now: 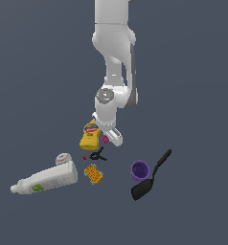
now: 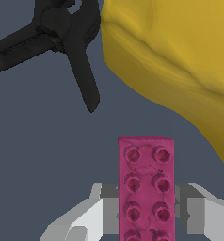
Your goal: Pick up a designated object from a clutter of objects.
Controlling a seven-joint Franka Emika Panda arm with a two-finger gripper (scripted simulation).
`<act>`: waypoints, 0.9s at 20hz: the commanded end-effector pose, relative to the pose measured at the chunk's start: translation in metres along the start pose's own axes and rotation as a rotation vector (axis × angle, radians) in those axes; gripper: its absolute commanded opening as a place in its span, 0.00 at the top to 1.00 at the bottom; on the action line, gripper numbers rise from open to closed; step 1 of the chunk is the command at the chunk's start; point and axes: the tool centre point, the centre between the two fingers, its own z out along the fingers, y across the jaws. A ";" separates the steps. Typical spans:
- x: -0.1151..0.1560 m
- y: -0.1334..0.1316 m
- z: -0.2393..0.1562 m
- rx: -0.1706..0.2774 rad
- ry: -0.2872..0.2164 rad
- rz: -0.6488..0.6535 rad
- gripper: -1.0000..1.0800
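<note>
The designated object, a tiny magenta studded brick (image 2: 146,188), lies lengthwise between my gripper's (image 2: 146,209) grey fingers (image 2: 109,207), whose pads press on its two long sides. In the exterior view the brick (image 1: 105,139) shows as a pink speck at the gripper (image 1: 109,138), low over the floor and just to the right of the yellow mustard bottle (image 1: 90,136). Whether the brick is off the floor I cannot tell. The rest of the clutter of objects spreads in front of it.
The mustard bottle (image 2: 180,56) is close beside the brick and the black clamp (image 2: 62,33) lies just ahead. A baseball (image 1: 62,158), a large white bottle (image 1: 46,179), an orange sponge (image 1: 93,173), a purple cup (image 1: 140,169) and a black spatula (image 1: 149,179) lie farther off.
</note>
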 end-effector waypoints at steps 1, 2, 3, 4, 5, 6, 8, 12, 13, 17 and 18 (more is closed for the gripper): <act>-0.001 0.001 -0.001 -0.001 -0.001 0.001 1.00; -0.001 0.000 -0.002 -0.001 -0.001 0.001 1.00; -0.001 0.000 -0.004 -0.001 -0.001 0.001 1.00; -0.002 0.000 -0.006 -0.001 -0.001 0.001 1.00; -0.002 0.000 -0.008 -0.001 -0.001 0.001 1.00; -0.003 -0.001 -0.011 -0.001 -0.002 0.001 1.00; -0.004 -0.002 -0.018 -0.001 -0.002 0.001 1.00; -0.009 -0.004 -0.037 -0.002 -0.002 0.000 1.00; -0.010 -0.005 -0.043 -0.002 -0.002 0.000 1.00; -0.016 -0.008 -0.071 -0.003 -0.003 -0.001 1.00; -0.017 -0.009 -0.079 -0.003 -0.003 -0.001 1.00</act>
